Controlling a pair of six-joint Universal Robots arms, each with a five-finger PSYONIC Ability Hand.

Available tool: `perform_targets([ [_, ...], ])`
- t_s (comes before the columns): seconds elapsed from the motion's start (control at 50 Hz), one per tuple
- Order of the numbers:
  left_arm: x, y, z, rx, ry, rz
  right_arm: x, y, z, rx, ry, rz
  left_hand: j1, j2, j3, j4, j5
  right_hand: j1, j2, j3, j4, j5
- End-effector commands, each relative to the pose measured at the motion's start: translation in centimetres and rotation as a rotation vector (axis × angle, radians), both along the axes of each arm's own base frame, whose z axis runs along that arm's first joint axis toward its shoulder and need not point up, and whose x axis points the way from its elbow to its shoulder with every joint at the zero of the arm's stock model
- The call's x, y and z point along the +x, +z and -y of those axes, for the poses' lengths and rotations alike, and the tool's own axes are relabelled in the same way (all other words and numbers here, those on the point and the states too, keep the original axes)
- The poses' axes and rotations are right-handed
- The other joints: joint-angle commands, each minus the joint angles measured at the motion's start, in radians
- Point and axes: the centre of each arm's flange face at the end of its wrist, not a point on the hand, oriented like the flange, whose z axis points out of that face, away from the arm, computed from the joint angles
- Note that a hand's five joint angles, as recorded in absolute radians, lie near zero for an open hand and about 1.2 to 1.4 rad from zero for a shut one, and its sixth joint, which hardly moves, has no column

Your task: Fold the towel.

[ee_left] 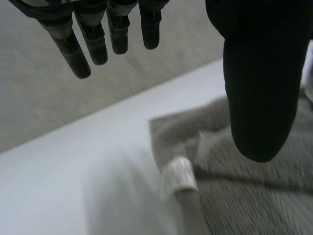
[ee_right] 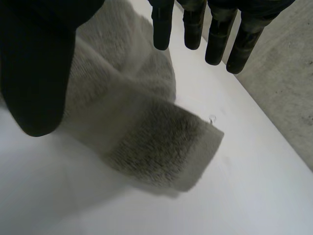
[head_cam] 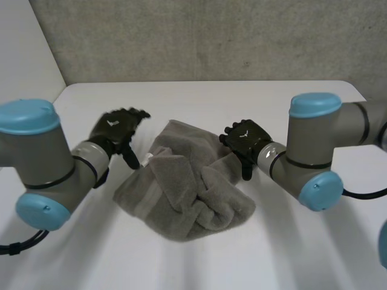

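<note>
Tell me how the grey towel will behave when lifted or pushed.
The towel lies in a rumpled heap of soft folds, so it will probably go floppy and drape from whatever corner is lifted. Its thick, fuzzy pile suggests a grasp should hold without slipping. Pushed across the smooth white table, it would likely bunch rather than slide whole.

No word, number or brand can be read anywhere. A small white tag (head_cam: 147, 159) on the towel (head_cam: 181, 199), at its edge nearest the left hand (head_cam: 118, 130), carries no legible print. A tiny white mark sits on the back of the left hand and of the right hand (head_cam: 247, 140), too small to make out.
</note>
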Motion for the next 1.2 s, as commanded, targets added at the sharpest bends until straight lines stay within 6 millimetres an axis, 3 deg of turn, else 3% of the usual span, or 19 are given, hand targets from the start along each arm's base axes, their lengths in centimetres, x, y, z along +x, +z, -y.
perform_targets([
  [0.02,-0.7,-2.3,0.3,0.025,-0.06,0.064,0.4,-2.6,2.2,-0.148,-0.026,-0.04,0.036,0.035,0.036,0.034,0.037,0.55,0.524,0.542,0.528,0.515],
  [0.08,-1.1,-2.3,-0.1,0.024,-0.075,0.067,0.7,-2.9,2.6,-0.157,-0.017,-0.034,0.039,0.038,0.039,0.037,0.04,1.06,1.035,1.052,1.038,1.026],
  [0.12,-1.4,-2.4,-0.4,0.023,-0.087,0.068,0.8,-2.9,2.7,-0.16,-0.019,-0.033,0.042,0.041,0.042,0.04,0.043,1.181,1.155,1.173,1.159,1.146],
  [0.2,-2.0,-2.5,-1.0,0.024,-0.107,0.071,0.6,-2.4,3.0,-0.172,-0.033,-0.029,0.071,0.07,0.072,0.069,0.072,1.182,1.157,1.174,1.16,1.148],
  [0.42,-4.2,-4.5,-1.0,0.027,-0.162,0.076,-0.7,4.3,1.9,-0.257,-0.057,0.028,0.383,0.381,0.383,0.381,0.383,1.182,1.157,1.174,1.16,1.148],
  [0.52,-5.0,-5.6,0.0,0.022,-0.17,0.083,-1.1,6.6,1.9,-0.31,-0.067,0.047,0.755,0.754,0.756,0.753,0.756,1.182,1.157,1.174,1.16,1.148],
  [0.56,-5.5,-5.3,0.9,-0.011,-0.171,0.084,-1.1,7.0,2.1,-0.325,-0.071,0.052,1.164,1.163,1.165,1.162,1.165,1.182,1.157,1.174,1.16,1.148],
  [0.64,-6.0,-3.9,2.1,-0.076,-0.164,0.075,-0.8,8.4,2.9,-0.379,-0.074,0.081,1.172,1.171,1.172,1.17,1.173,1.182,1.157,1.174,1.16,1.148],
  [0.74,-7.1,1.1,4.5,-0.256,-0.151,0.05,-0.2,12.4,4.6,-0.529,-0.106,0.166,1.172,1.171,1.172,1.17,1.173,1.182,1.157,1.174,1.16,1.148],
  [0.78,-7.5,6.8,5.7,-0.421,-0.119,0.0,-0.2,16.1,5.5,-0.679,-0.154,0.249,1.172,1.171,1.172,1.17,1.173,1.182,1.157,1.174,1.16,1.148],
  [0.8,-7.5,6.8,5.7,-0.422,-0.119,-0.001,-0.2,16.2,5.5,-0.68,-0.154,0.249,1.172,1.171,1.172,1.17,1.173,1.182,1.157,1.174,1.16,1.148],
  [0.84,-7.1,13.9,5.7,-0.593,-0.061,-0.084,-0.9,21.1,5.3,-0.863,-0.213,0.363,1.172,1.171,1.172,1.17,1.173,1.182,1.157,1.174,1.16,1.148],
  [0.86,-7.1,13.9,5.7,-0.594,-0.061,-0.085,-0.9,21.1,5.3,-0.864,-0.214,0.363,1.172,1.171,1.172,1.17,1.173,1.182,1.157,1.174,1.16,1.148],
  [0.88,-6.6,16.9,5.3,-0.673,-0.031,-0.126,-1.3,23.1,4.9,-0.931,-0.239,0.421,1.172,1.171,1.172,1.17,1.173,1.182,1.157,1.174,1.16,1.148],
  [0.9,-6.6,17.0,5.3,-0.674,-0.031,-0.126,-1.3,23.2,4.9,-0.932,-0.239,0.421,1.172,1.171,1.172,1.17,1.173,1.182,1.157,1.174,1.16,1.148],
  [0.94,-5.6,21.1,4.1,-0.791,0.008,-0.185,-2.0,25.2,4.0,-0.98,-0.254,0.503,1.172,1.171,1.172,1.17,1.173,1.182,1.157,1.174,1.16,1.148],
  [1.06,-4.3,21.6,2.5,-0.808,0.02,-0.176,-4.3,24.4,3.1,-0.895,-0.252,0.494,1.172,1.171,1.172,1.17,1.173,1.182,1.157,1.174,1.16,1.148],
  [1.12,-3.8,18.9,1.5,-0.726,0.002,-0.136,-4.7,22.9,3.0,-0.836,-0.242,0.448,1.172,1.171,1.172,1.17,1.173,1.182,1.157,1.174,1.16,1.148],
  [1.2,-3.1,12.1,-0.5,-0.526,-0.053,-0.045,-5.9,16.7,2.1,-0.553,-0.191,0.275,1.172,1.171,1.172,1.17,1.173,1.182,1.157,1.174,1.16,1.148],
])
